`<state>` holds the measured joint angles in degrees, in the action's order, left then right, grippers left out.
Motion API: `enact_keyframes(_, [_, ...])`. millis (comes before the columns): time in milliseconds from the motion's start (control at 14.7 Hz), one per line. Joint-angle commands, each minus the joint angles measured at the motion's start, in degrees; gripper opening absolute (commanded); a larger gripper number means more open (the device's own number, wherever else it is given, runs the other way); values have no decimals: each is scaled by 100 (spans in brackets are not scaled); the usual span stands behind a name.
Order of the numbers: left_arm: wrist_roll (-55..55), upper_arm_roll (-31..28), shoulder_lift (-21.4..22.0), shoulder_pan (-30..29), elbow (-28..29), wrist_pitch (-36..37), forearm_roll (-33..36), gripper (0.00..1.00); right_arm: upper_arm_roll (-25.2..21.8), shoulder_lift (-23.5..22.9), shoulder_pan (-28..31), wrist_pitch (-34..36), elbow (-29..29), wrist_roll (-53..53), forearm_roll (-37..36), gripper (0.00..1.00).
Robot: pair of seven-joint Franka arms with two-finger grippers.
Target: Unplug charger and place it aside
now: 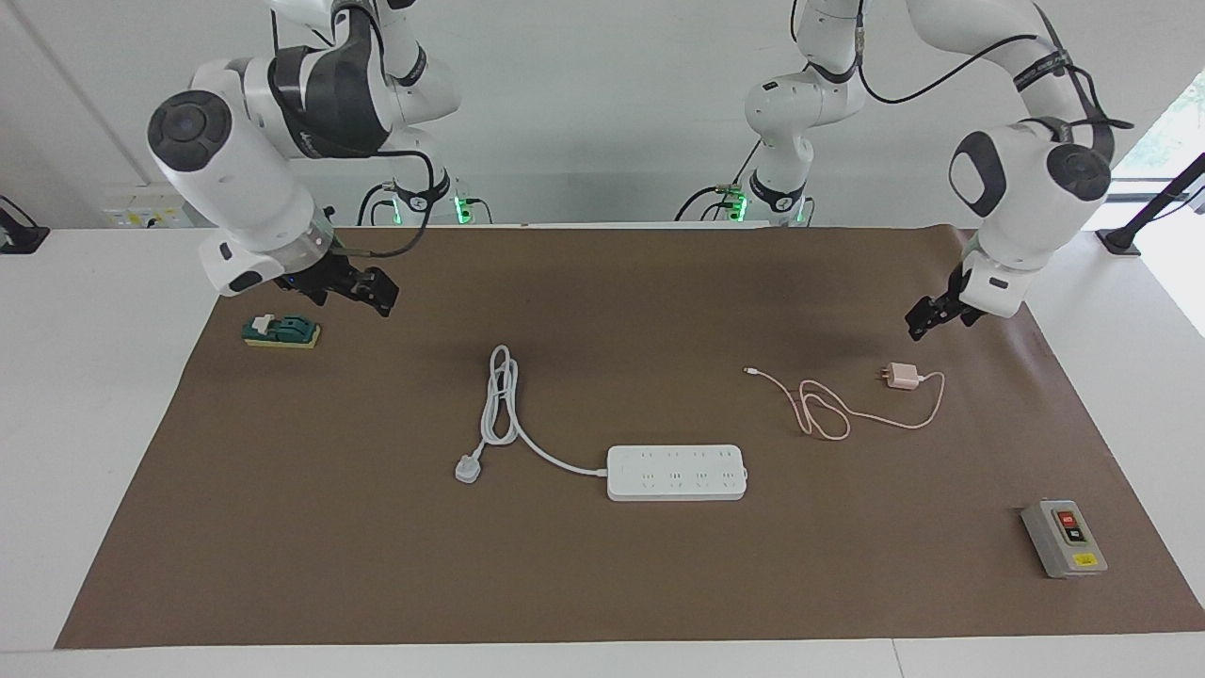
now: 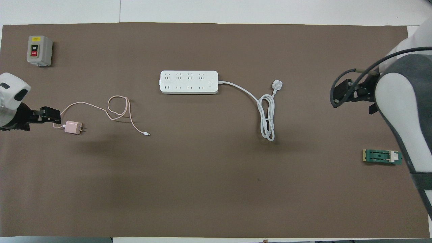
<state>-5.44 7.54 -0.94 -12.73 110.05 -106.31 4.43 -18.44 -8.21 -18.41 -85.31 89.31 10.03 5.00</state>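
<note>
You had the small pale pink cube-shaped charger (image 1: 906, 376) lying free on the brown mat (image 1: 602, 584) toward the left arm's end of the table, prongs pointing toward the long white multi-socket power strip (image 1: 677, 472), its thin pink cable (image 1: 828, 414) looping beside it. Your left gripper (image 1: 924, 319) hung over the mat near the charger, holding nothing; whether its fingers were apart I could not tell. Your right gripper (image 1: 375, 288) hovered near the green switch block (image 1: 281, 330); its fingers' state I could not tell. The white three-pin plug (image 1: 468, 468) lay apart from the strip
</note>
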Motion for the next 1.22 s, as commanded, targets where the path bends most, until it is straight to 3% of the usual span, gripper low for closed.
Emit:
enact_keyframes(0, [52, 37, -240, -46, -1141, 900, -101, 100, 313, 346, 328, -56, 306, -527, -305, 100])
enact_keyframes(340, [-534, 72, 181, 16, -2065, 1850, -109, 100, 1096, 784, 1032, -22, 524, -1249, -771, 100])
enact_keyframes(476, [-1307, 81, 288, 25, -2171, 1868, -468, 100, 1097, 1066, 1058, -152, 964, -1267, -790, 100])
enact_keyframes(612, [-1688, 125, 445, 68, -2207, 2139, -637, 100, 1097, 1058, 1067, -232, 974, -1276, -790, 100])
enact_keyframes(816, [-1156, 12, 385, 489, -2216, 2290, -540, 100, 1097, 1163, 1181, -241, 1114, -1285, -772, 100])
enact_keyframes(951, [-76, -689, 341, 1146, -2137, 2238, -400, 100, 1088, 1172, 1339, -346, 1141, -1311, -711, 100])
enact_keyframes(1155, [227, -850, 349, 1273, -2014, 2071, -443, 100, 1088, 1137, 1454, -451, 1089, -1302, -553, 100])
